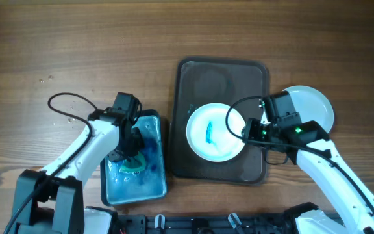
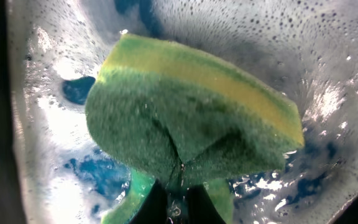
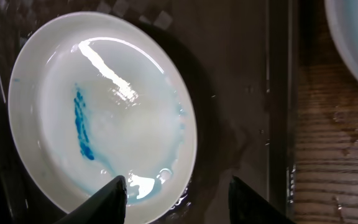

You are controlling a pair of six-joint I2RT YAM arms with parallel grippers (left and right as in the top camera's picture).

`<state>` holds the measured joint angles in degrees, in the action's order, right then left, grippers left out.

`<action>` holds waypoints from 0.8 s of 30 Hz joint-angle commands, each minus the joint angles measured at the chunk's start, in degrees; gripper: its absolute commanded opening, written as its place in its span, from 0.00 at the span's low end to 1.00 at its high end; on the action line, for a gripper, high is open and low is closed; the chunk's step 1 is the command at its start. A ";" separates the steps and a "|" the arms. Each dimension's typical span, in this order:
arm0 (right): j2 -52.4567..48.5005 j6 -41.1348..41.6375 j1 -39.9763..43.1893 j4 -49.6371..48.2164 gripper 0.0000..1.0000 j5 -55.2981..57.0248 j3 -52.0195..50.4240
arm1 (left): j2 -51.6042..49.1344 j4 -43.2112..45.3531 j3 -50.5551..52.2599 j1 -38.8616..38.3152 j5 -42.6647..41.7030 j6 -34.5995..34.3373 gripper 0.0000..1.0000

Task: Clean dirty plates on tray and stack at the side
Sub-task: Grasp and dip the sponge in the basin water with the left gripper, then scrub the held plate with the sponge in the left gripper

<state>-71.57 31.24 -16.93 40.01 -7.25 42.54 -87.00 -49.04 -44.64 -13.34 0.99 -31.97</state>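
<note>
Two round plates are in play. The dirty white plate (image 1: 214, 132) with a blue smear (image 3: 81, 127) sits on the dark rectangular tray (image 1: 219, 71). A clean-looking white plate (image 1: 313, 104) rests on the wooden surface (image 1: 76, 39), off to the right of the right gripper (image 3: 178, 183) and beyond the tray's edge; it is apparently the start of the stack. The right gripper is partly open, with the dirty plate's near rim between its fingers, one over the plate and one over bare tray. That stance suits steadying or lifting the rim, though I cannot tell if it touches. The left gripper (image 1: 130, 151) is clamped on the green-and-yellow sponge (image 2: 191, 118), which bulges out ahead of its fingers. It is held low inside the rectangular basin of blue soapy water (image 1: 151, 179), probably to take up suds before scrubbing the smear.
</note>
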 commanded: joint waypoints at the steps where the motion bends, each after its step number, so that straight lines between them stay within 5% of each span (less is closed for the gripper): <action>1: 0.63 1.64 2.49 0.55 0.55 1.88 1.05 | 0.68 -4.72 -6.47 0.33 -0.50 3.39 0.04; 8: -0.48 -16.00 4.24 -3.56 0.50 -8.20 0.83 | 1.84 -15.34 -21.55 -0.15 -0.31 7.85 0.04; 15: -6.86 -14.14 4.24 -6.38 0.47 -4.26 -1.27 | 1.84 -15.89 -25.24 -3.37 -3.45 8.90 0.04; 24: -20.26 -14.08 4.20 -14.82 0.11 -8.46 -1.31 | 1.75 -5.75 -25.11 -10.80 -10.60 7.65 0.04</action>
<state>-87.81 17.47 -12.80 26.61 -13.39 42.06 -86.24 -59.07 -68.86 -20.53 -5.91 -24.23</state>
